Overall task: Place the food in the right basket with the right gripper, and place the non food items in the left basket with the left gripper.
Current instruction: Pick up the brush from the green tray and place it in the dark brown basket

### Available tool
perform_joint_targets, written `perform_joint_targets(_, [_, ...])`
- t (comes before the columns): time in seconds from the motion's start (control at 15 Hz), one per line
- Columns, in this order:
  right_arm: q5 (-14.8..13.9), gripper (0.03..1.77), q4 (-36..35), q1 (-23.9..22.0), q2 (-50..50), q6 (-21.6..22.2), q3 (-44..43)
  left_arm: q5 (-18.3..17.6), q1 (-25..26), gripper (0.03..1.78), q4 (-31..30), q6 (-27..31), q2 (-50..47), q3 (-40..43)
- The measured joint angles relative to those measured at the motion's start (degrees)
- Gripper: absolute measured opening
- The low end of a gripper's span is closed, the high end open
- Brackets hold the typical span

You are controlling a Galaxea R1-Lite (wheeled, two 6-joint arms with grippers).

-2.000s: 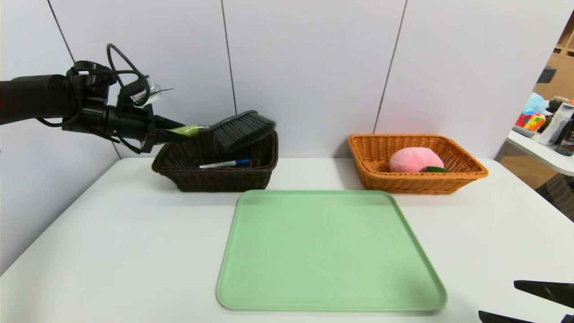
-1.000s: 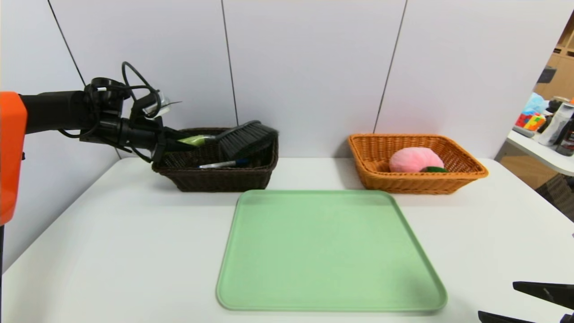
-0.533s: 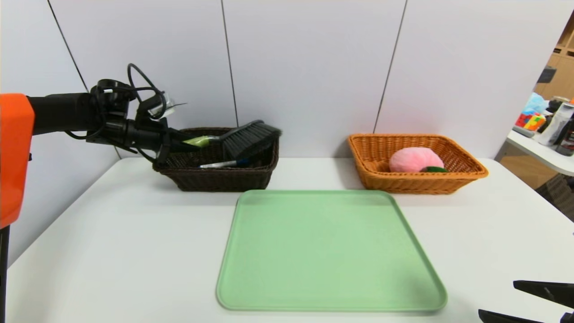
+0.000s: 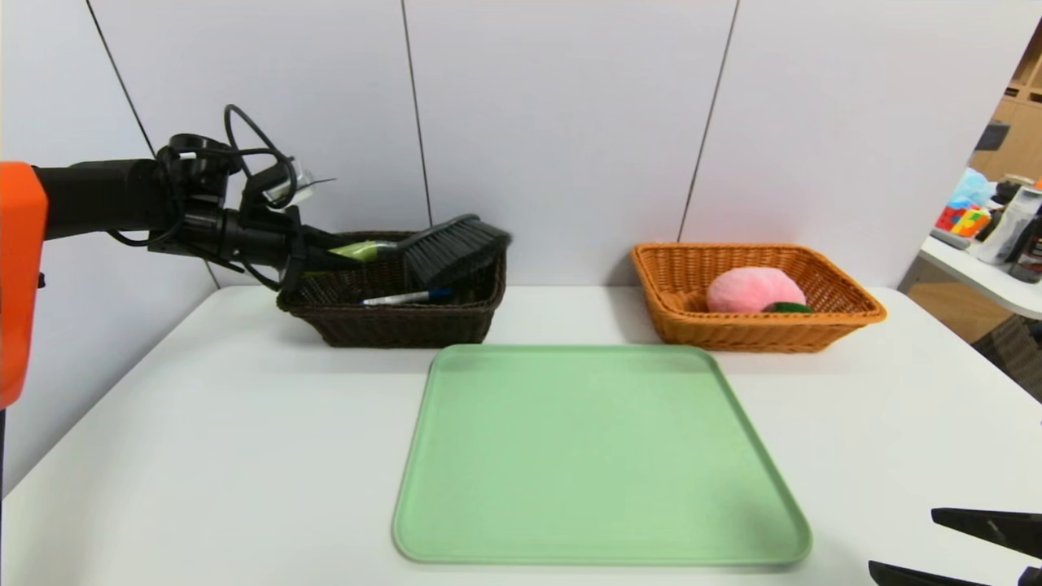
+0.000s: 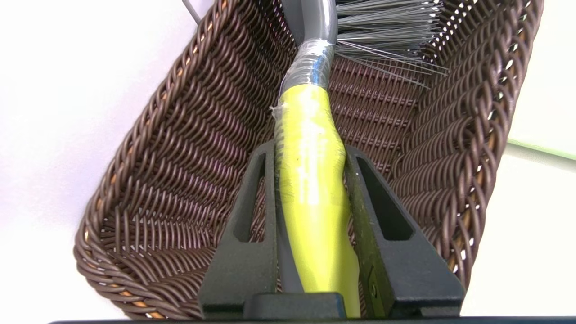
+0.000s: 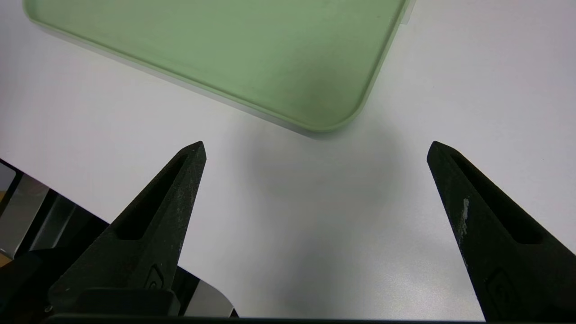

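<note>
My left gripper (image 4: pixel 346 252) (image 5: pixel 309 150) is shut on the green handle of the brush (image 4: pixel 452 247) (image 5: pixel 310 171) and holds it over the left basket (image 4: pixel 391 321) (image 5: pixel 180 148), a dark brown wicker one. The bristle head hangs above the basket's right end. A white marker with a blue cap (image 4: pixel 407 298) lies inside that basket. The pink plush peach (image 4: pixel 753 290) rests in the right basket (image 4: pixel 757 330), the orange-tan one. My right gripper (image 4: pixel 961 541) (image 6: pixel 317 148) is open and parked low over the table's near right corner, with nothing between its fingers.
A green tray (image 4: pixel 598 456) (image 6: pixel 225 49) lies bare in the middle of the white table (image 4: pixel 203 456). A side table with clutter (image 4: pixel 989 220) stands at the far right. A grey panel wall runs right behind both baskets.
Over two seconds my left gripper carried the brush down toward the dark brown basket, then lifted it slightly in the last half second. The right arm has not moved.
</note>
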Motion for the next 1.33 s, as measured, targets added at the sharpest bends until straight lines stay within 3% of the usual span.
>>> perform_joint_targets(0.33, [-0.02, 1.7, -0.01, -0.04, -0.07, 0.0, -0.09, -0.16, 0.76, 0.5, 1.5, 0.16, -0.9, 0.09])
perform_joint_targets(0.6, [0.04, 1.7, -0.01, -0.02, -0.07, 0.0, -0.16, -0.27, 0.85, 0.95, 1.72, 0.22, -1.18, 0.09])
perform_joint_targets(0.93, [0.06, 1.7, -0.11, -0.02, -0.02, 0.0, -0.17, -1.62, 0.85, 1.32, 1.79, -0.2, -1.68, 0.09])
perform_joint_targets(1.13, [0.09, 1.7, -0.11, 0.02, 0.02, 0.0, -0.27, -2.12, 0.85, 1.44, 1.57, -4.85, -3.61, 0.09])
perform_joint_targets(1.33, [0.02, 1.7, -1.68, 0.07, -0.16, 0.02, -0.27, -2.12, 0.89, 1.52, 2.24, -13.51, -7.17, 0.33])
